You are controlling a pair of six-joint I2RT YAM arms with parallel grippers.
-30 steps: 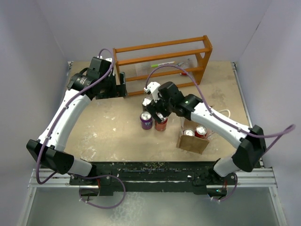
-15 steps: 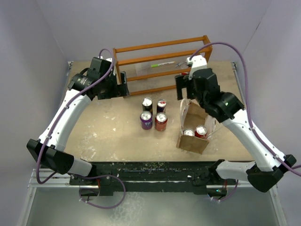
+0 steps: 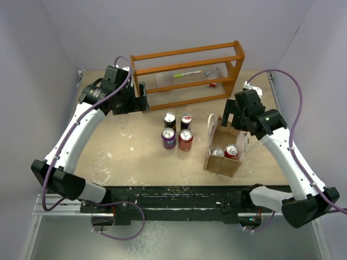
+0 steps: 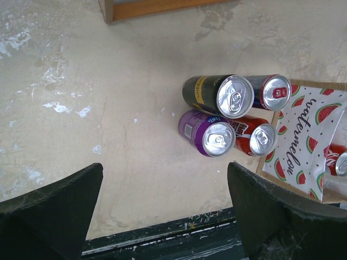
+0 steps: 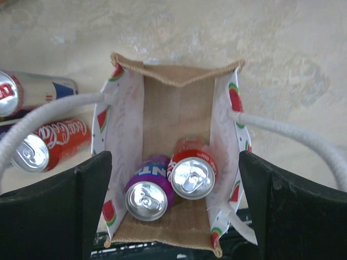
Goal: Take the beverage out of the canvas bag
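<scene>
right jaws moved above canvas bag, spread

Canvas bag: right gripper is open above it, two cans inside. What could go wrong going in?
1. The white handles flank the canvas bag; the open right gripper could snag one and drag the bag.
2. The purple can and red can inside touch, leaving little finger room; one may tip.

Pale lavender walls enclose a scuffed beige tabletop — orange wooden rack at back.
</scene>
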